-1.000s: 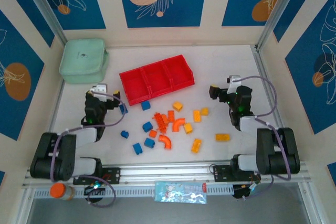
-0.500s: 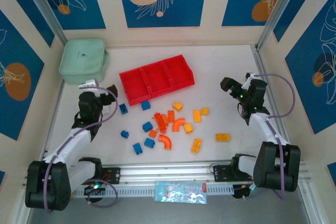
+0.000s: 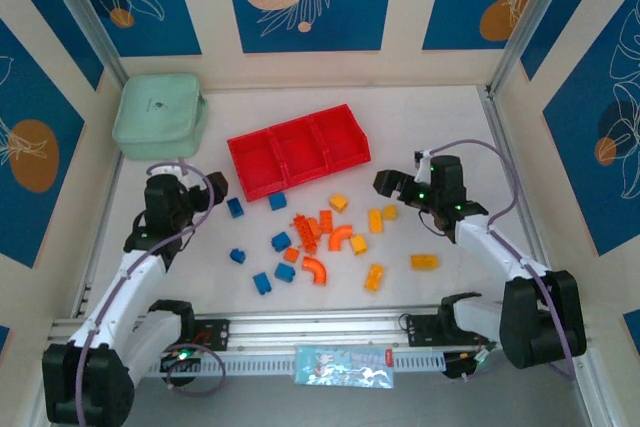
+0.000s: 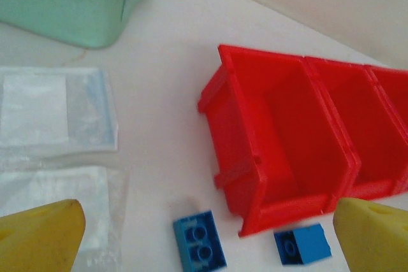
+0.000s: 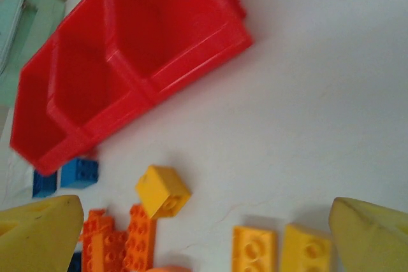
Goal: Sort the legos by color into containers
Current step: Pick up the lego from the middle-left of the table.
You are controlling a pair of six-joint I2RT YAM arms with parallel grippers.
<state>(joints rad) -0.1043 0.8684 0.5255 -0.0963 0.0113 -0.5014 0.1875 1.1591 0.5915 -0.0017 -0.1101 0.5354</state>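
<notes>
the smooth white table [image 3: 440, 117] carries the containers [image 3: 298, 152], three joined rectangular bins moulded in glossy red plastic, set askew at the far middle. at the far left sits a soft mint green pouch [image 3: 158, 115] with rounded corners. the left fingers [image 3: 212, 187] and right fingers [image 3: 386, 185], tipped in yellow, stand spread wide and hold nothing. the legos [image 3: 305, 230], hard studded bricks, lie scattered on the table just near of the containers: blue to the left, orange arches in the middle, yellow-orange to the right.
</notes>
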